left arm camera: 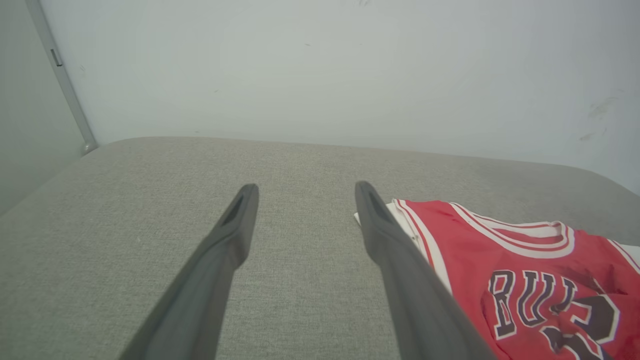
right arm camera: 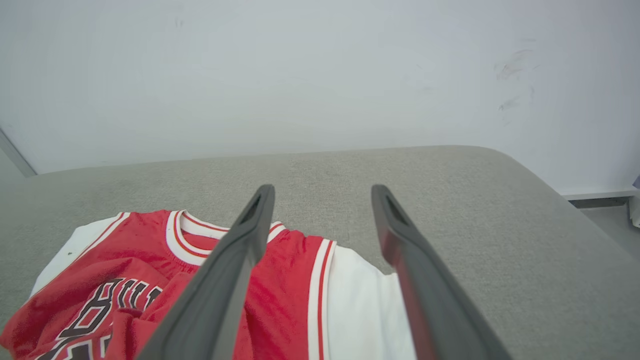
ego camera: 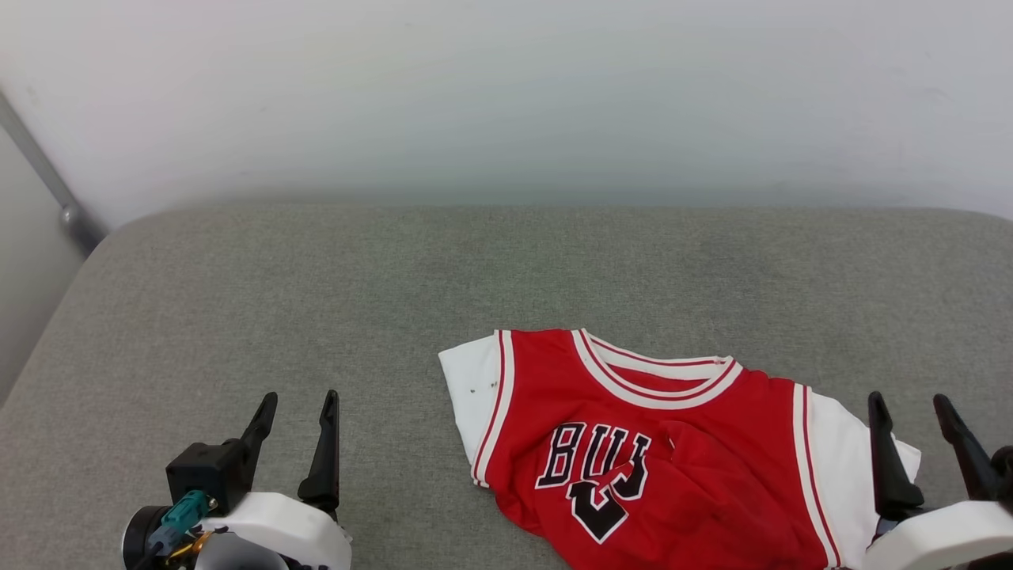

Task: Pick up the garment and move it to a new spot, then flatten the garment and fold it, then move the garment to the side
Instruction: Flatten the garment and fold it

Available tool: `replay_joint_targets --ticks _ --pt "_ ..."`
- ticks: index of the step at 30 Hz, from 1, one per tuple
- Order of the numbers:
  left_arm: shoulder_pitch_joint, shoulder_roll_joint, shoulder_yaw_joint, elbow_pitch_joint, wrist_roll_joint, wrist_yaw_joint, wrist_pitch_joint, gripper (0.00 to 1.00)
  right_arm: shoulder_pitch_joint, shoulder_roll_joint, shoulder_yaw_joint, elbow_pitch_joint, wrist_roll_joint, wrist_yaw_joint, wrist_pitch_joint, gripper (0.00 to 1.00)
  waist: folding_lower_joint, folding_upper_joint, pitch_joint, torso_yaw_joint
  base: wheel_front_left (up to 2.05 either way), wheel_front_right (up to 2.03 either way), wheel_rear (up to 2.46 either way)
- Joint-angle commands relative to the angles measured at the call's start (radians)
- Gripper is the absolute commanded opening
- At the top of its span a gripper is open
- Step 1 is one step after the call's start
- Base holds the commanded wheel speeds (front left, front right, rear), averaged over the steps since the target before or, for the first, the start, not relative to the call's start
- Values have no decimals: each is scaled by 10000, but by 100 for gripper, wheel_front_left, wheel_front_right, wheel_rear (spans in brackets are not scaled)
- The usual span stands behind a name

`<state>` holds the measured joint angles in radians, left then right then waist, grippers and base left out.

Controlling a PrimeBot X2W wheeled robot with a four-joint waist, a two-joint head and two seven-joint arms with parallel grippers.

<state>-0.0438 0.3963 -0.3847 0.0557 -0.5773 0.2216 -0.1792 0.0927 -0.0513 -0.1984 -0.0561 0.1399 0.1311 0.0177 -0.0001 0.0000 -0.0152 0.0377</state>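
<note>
The garment (ego camera: 657,443), a red jersey shirt with white sleeves and black lettering, lies rumpled on the grey cushioned surface at the front right, its lower part bunched over the chest print. It also appears in the left wrist view (left arm camera: 525,270) and the right wrist view (right arm camera: 165,280). My left gripper (ego camera: 299,405) stands open well to the left of it, nothing between its fingers (left arm camera: 240,220). My right gripper (ego camera: 912,405) is open above the right white sleeve, holding nothing; its fingers (right arm camera: 252,225) rise over the collar and sleeve.
The grey cushioned surface (ego camera: 316,277) stretches wide to the left and back, ending at a pale wall (ego camera: 506,95). A grey pipe (ego camera: 47,182) runs down the wall at the far left. The surface's right edge drops off (right arm camera: 575,200).
</note>
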Motion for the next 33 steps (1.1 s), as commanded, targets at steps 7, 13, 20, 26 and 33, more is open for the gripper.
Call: replay_joint_targets --ticks 7,13,20,26,33 --pt "-5 127 125 95 -166 32 173 100 639 15 690 -932 216 -7 -53 100 1 0 -57 -306 0 0 0" --pt "-965 68 -195 639 -133 -370 579 100 567 14 1126 -1492 225 -7 65 100 1 0 247 -843 0 0 0" --pt "-3470 242 -642 1296 -430 -1564 2228 100 157 16 1325 -1725 360 -7 6 100 1 0 1227 -1408 0 0 0" --pt "-5321 760 -1005 2203 -1272 -2625 5185 100 -243 17 1390 -1608 475 -7 -217 100 1 0 2095 -1859 0 0 0" --pt "-5995 1200 -1480 3315 -2116 -2970 8248 100 -564 17 1333 -1202 735 -7 -629 100 1 0 2701 -2335 0 0 0"
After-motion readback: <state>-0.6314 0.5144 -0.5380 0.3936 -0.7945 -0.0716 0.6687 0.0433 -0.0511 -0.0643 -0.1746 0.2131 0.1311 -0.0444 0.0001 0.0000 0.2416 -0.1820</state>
